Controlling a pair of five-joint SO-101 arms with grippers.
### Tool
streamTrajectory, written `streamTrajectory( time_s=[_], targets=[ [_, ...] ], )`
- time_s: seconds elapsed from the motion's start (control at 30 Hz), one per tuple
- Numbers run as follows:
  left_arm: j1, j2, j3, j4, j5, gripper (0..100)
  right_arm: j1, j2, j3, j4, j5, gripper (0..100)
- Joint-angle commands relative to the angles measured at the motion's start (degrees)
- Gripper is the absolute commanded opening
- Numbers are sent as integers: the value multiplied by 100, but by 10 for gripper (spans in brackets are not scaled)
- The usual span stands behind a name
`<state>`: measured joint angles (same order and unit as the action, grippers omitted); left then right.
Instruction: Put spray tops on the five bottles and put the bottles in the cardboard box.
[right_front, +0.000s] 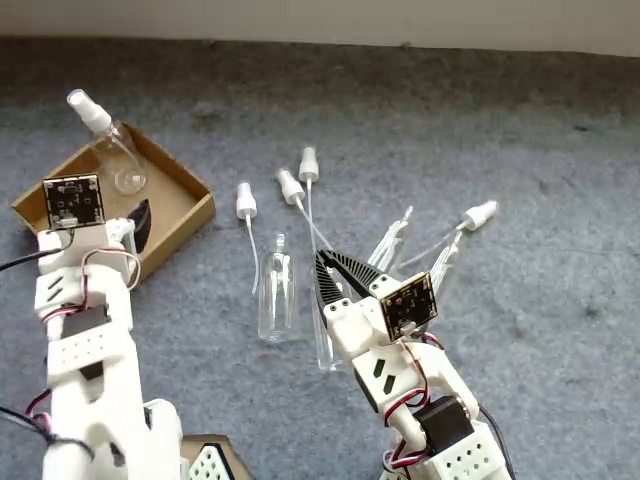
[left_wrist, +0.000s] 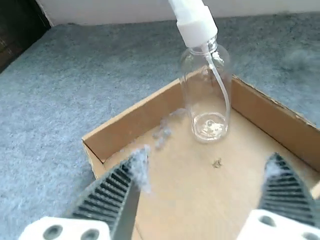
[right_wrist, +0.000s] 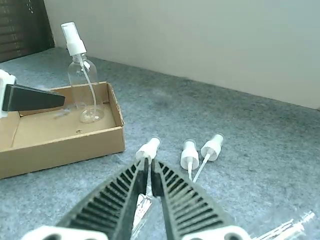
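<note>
My right gripper (right_wrist: 149, 164) is closed; the spray top (right_wrist: 148, 148) just ahead looks light and slippery, so I'd pinch its collar. My left gripper (left_wrist: 207, 159) hangs open.

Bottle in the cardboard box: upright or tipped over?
Upright. The bottle stands on its base on the floor of the cardboard box, with its spray top on and pointing up.

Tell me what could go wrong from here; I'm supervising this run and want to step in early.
The capped bottle stands upright in the cardboard box, just ahead of the left gripper, fingers open; a forward nudge could topple it. By the right gripper, spray tops lie close with thin tubes crossing, so lifting one may drag others. The uncapped bottle lies on its side and might roll.
</note>
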<state>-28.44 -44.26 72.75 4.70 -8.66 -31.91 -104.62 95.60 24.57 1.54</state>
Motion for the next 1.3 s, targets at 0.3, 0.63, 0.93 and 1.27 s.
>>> streamTrajectory(
  time_s=[0.3,0.63,0.93,1.27],
  targets=[
    [198,-3547,-822,4677,-79,330,75,-22,690,22,9,5],
    [1473,-2413,-3327,7156,290,329,743,-57,716,4,-35,5],
    [2624,207,-5112,8563,712,333,1543,-57,699,-13,-35,5],
    [3609,2176,-5789,8554,1793,334,1789,-57,734,-22,-35,5]
  ],
)
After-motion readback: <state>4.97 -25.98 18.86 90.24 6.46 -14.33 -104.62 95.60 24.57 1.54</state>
